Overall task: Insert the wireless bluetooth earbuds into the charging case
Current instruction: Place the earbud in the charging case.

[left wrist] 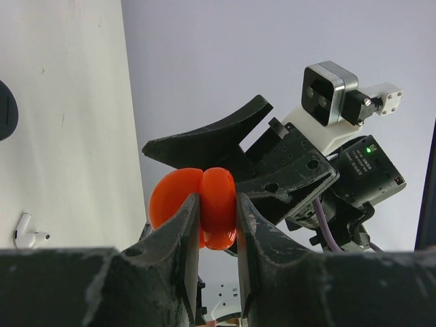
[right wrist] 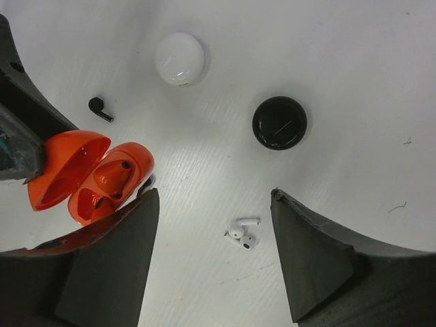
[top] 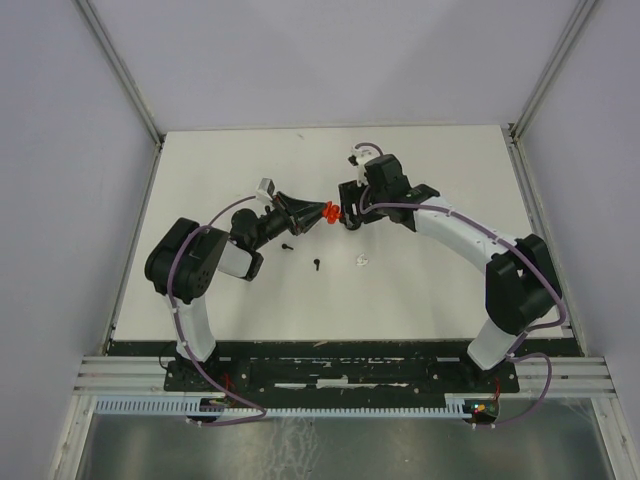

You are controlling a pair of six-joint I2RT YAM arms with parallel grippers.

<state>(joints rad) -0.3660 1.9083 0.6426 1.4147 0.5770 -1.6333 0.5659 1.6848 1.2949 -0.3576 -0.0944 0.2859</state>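
My left gripper (top: 320, 213) (left wrist: 218, 212) is shut on an open orange-red charging case (top: 334, 213) (left wrist: 219, 187) and holds it above the table. The right wrist view shows the case (right wrist: 92, 174) with its lid open and red earbuds (right wrist: 112, 178) lying in its wells. My right gripper (top: 349, 208) (right wrist: 214, 196) is open and empty, right beside the case. Two white earbuds (right wrist: 243, 234) (top: 361, 262) lie together on the table below its jaws. One black earbud (right wrist: 101, 109) (top: 288, 246) lies loose, and another (top: 316, 265) lies nearer the front.
A round white case (right wrist: 179, 59) and a round black case (right wrist: 279, 122) lie shut on the white table (top: 430, 290). Grey walls enclose the table on three sides. A white earbud (left wrist: 27, 235) shows in the left wrist view.
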